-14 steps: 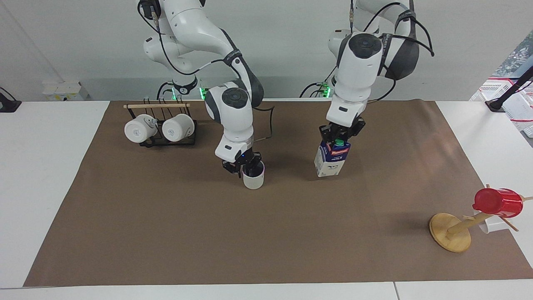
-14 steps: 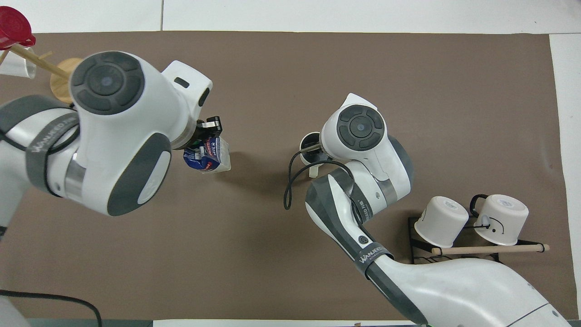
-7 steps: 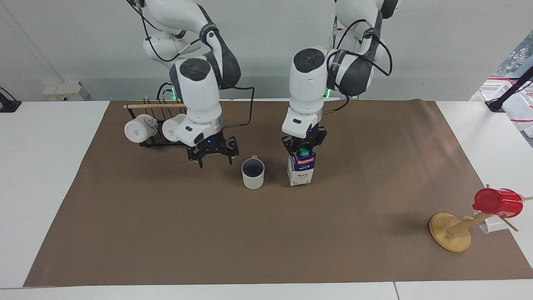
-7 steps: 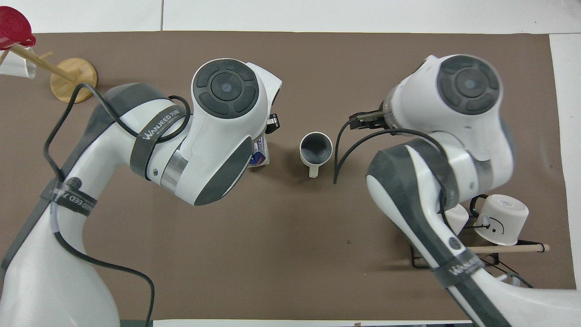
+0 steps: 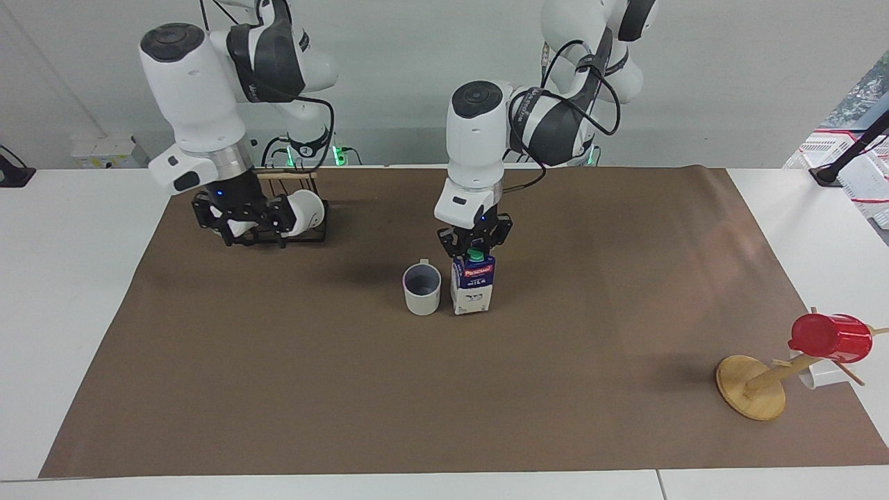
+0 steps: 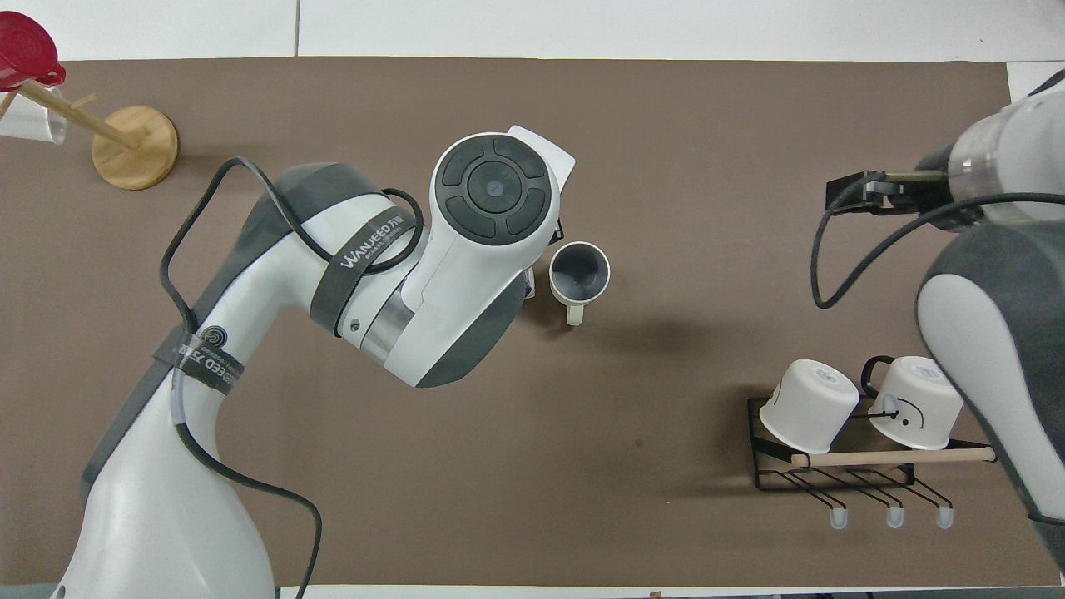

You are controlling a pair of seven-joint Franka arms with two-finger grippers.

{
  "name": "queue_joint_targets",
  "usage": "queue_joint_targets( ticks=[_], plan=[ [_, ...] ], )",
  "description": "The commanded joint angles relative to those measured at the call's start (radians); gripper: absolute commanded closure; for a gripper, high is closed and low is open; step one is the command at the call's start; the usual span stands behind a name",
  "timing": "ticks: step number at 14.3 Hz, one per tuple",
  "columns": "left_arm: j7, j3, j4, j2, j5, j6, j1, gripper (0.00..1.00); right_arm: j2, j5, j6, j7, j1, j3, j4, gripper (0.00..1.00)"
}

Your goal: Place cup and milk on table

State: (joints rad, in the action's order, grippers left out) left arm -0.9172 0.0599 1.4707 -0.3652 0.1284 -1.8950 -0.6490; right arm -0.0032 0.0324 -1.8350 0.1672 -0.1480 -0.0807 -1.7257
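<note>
A wide white table (image 5: 76, 292) carries a large brown paper-like mat (image 5: 444, 389) that covers most of its top, with bare white strips showing at both ends and along the edge farthest from the robots; a plain pale wall rises past the arms' bases. Near the middle of the mat stands the small white ceramic mug with a grey-blue inside (image 5: 421, 289), upright, its handle turned toward the robots. Just beside it, toward the left arm's end, stands the small dark blue gable-top milk carton with a green round cap (image 5: 473, 285), upright on the mat. The left gripper (image 5: 474, 241) is down at the carton's top, its black fingers pinching the gable around the cap. The right gripper (image 5: 239, 214) hangs with its fingers spread, raised over the mat by the black wire rack with a wooden rail (image 6: 840, 466), which sits toward the right arm's end and holds two white mugs (image 6: 811, 405), one with a black handle and a drawn black smile, lying tilted with their bases showing. At the left arm's end, far from the robots, a round wooden stand with slanted pegs (image 5: 751, 386) bears a red plastic cup (image 5: 830, 337) and a white cup half hidden under it. White crates sit past the table at that end.
</note>
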Motion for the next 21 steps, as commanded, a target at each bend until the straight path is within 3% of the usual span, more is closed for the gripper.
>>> queue_joint_targets(
  ticks=[1,4,7,8,9,10,12,15,19,21],
  plan=[
    [-0.022,-0.014,0.025,0.003,0.033,-0.021,-0.02,1.0,-0.003,-0.003,0.155,-0.079,0.054,0.007,0.108,0.0],
    [-0.02,-0.014,0.06,0.015,0.034,-0.047,-0.02,1.0,0.0,-0.005,0.293,-0.122,0.1,0.006,0.158,0.0],
    [-0.02,-0.012,0.085,0.025,0.034,-0.068,-0.02,1.0,0.002,-0.008,0.307,-0.14,0.094,0.015,0.169,0.0],
    [-0.019,-0.011,0.085,0.026,0.033,-0.07,-0.02,0.76,-0.001,-0.009,0.312,-0.141,0.094,0.016,0.164,0.0],
    [-0.017,-0.012,0.085,0.026,0.033,-0.078,-0.018,0.12,-0.003,-0.012,0.313,-0.143,0.096,0.016,0.16,0.0],
    [-0.014,-0.012,0.08,0.026,0.033,-0.075,-0.018,0.0,-0.004,-0.022,0.312,-0.144,0.102,0.016,0.156,0.0],
    [-0.012,-0.014,0.074,0.044,0.033,-0.069,-0.015,0.0,-0.004,-0.035,0.312,-0.144,0.105,0.016,0.156,0.0],
    [0.004,-0.02,0.098,0.165,0.031,0.041,0.014,0.0,-0.004,-0.036,0.315,-0.144,0.105,0.016,0.155,0.0],
    [0.209,-0.018,0.27,0.362,0.013,0.094,0.156,0.0,-0.004,-0.034,0.313,-0.144,0.102,0.016,0.155,0.0],
    [0.302,-0.022,0.318,0.406,-0.032,0.126,0.242,0.0,-0.006,-0.034,0.315,-0.144,0.102,0.016,0.155,0.0]
  ],
)
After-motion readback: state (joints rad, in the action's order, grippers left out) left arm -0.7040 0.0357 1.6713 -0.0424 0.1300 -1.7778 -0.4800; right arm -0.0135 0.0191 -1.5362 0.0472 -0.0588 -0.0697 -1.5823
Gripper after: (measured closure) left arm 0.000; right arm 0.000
